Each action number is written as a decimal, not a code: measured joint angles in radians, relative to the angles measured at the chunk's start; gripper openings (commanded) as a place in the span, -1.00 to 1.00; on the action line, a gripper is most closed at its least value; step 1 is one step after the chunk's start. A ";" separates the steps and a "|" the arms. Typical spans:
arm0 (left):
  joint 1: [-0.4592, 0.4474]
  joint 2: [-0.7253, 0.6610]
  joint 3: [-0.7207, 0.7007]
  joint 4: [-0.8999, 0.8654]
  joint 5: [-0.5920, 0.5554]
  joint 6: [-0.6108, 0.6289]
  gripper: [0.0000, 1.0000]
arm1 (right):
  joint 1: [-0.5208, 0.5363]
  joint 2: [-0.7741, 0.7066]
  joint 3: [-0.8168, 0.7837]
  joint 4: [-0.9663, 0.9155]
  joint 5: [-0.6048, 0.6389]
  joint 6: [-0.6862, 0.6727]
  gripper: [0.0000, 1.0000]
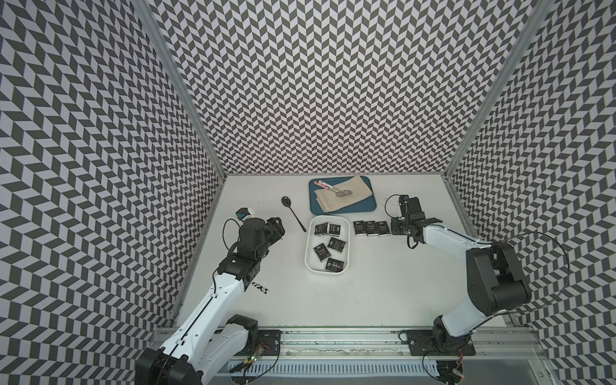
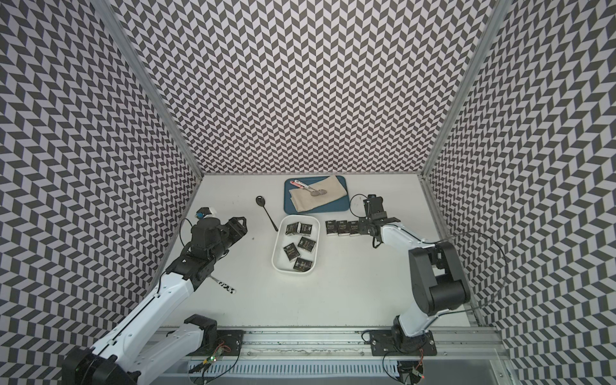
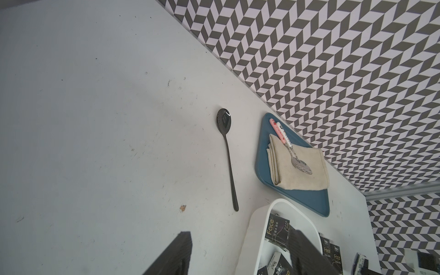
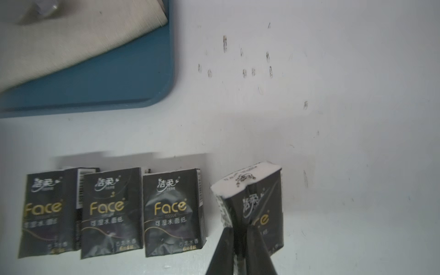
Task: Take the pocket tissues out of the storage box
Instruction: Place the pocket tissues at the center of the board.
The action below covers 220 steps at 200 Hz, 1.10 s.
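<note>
You see right gripper (image 4: 239,229) clamped on pocket tissue packet (image 4: 262,204), beside three packets (image 4: 112,212) on table (image 4: 333,119). Left gripper (image 3: 240,234) parted, empty.

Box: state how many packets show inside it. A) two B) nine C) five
C: both top views show five packets lying in the box.
</note>
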 measured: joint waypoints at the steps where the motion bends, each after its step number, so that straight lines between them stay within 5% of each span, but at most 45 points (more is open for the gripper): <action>1: 0.000 0.000 0.000 0.000 0.000 0.000 0.39 | 0.000 0.003 0.000 0.000 -0.001 0.000 -0.68; 38: 0.000 0.002 0.000 0.000 0.003 0.000 0.39 | -0.021 0.051 -0.003 0.006 -0.025 0.001 -0.65; 120: 0.000 0.030 0.000 0.011 0.011 0.000 0.38 | -0.065 0.005 -0.015 0.034 -0.094 0.034 -0.15; 173: 0.000 0.030 0.000 0.011 0.012 0.000 0.38 | -0.192 -0.081 -0.068 0.108 -0.135 0.084 -0.13; 220: 0.000 0.030 0.001 0.011 0.019 0.000 0.38 | -0.202 -0.080 -0.138 0.132 -0.173 0.109 -0.13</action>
